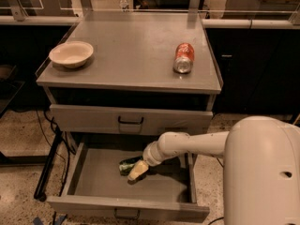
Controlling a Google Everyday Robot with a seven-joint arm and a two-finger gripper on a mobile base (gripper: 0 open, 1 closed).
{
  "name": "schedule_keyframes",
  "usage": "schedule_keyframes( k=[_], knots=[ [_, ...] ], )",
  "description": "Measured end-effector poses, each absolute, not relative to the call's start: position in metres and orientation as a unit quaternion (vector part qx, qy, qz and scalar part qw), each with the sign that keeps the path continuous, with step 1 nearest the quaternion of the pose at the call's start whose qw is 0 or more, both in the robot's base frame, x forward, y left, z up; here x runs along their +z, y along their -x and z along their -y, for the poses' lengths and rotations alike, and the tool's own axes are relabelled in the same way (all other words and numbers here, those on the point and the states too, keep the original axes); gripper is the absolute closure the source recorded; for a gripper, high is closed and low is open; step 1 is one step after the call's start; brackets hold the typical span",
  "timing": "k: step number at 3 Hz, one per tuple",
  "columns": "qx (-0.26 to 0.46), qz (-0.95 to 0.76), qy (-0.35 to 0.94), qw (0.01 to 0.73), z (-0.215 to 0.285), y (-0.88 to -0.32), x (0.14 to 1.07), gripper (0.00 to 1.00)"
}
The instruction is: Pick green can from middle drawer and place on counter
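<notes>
Non-task items as I see them. Pale shallow bowl (71,54): upright, at left. Orange-red can (183,57): lying on its side, silvery end toward me, well apart from the bowl at right. Clear bottle (123,1): upright, behind both. Closed grey drawer front (89,118) with a dark bar handle (130,121): below them. Speckled floor (18,139). My gripper (136,171): lower still, beneath that front.
</notes>
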State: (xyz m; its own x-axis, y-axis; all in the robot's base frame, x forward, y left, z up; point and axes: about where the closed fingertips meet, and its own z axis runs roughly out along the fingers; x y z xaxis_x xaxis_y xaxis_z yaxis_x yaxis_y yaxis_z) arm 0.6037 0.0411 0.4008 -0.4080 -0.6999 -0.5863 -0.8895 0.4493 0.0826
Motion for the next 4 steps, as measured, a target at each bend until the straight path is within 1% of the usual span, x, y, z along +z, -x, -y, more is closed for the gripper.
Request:
schedule_keyframes(
  k=[1, 2, 3, 4],
  knots=[
    [0.195, -0.816, 0.487, 0.243, -0.041, -0.604, 0.401, 0.00],
    [0.172, -0.814, 0.495, 0.250, -0.045, -0.598, 0.403, 0.00],
    [0.131, -0.811, 0.510, 0.256, -0.051, -0.585, 0.409, 0.00],
    [0.122, -0.803, 0.523, 0.259, -0.057, -0.574, 0.401, 0.00]
  ],
)
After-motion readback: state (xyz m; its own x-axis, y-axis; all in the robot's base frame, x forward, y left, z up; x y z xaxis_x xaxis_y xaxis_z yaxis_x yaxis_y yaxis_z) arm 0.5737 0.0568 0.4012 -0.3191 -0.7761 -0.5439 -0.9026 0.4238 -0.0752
